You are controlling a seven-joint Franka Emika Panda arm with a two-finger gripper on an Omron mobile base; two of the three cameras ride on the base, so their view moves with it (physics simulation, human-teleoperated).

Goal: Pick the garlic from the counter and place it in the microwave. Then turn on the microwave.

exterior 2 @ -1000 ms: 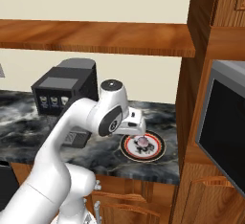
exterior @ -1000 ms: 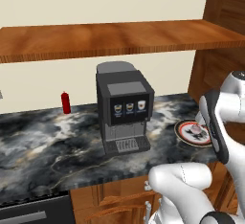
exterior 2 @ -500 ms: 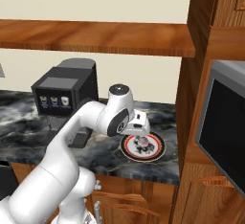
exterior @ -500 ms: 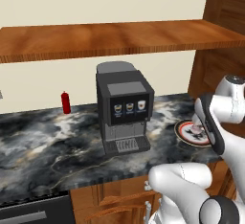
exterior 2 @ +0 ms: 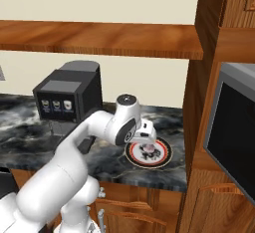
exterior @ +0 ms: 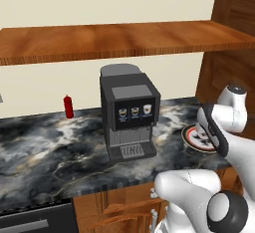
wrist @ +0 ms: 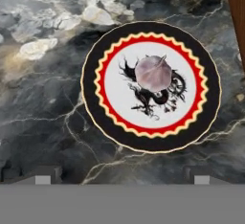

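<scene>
The small whitish-pink garlic bulb point(wrist: 153, 73) lies in the middle of a round red-and-black-rimmed plate point(wrist: 95, 108) on the dark marble-patterned surface point(wrist: 43, 103). The end effector point(wrist: 122, 175) hangs above and off to one side of it, apart from it, jaws spread fully wide and holding nothing.

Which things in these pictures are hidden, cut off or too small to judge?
- Microwave, right base view: cut off by the right edge; handle and knob unseen.
- Plate, left base view: its right part and the garlic on it are hidden behind the arm.
- Garlic, hand view: whether it lies loose or leans cannot be told from above.
- Gripper, right base view: fingers too small to judge their gap.
- Red bottle, left base view: too small to identify.
</scene>
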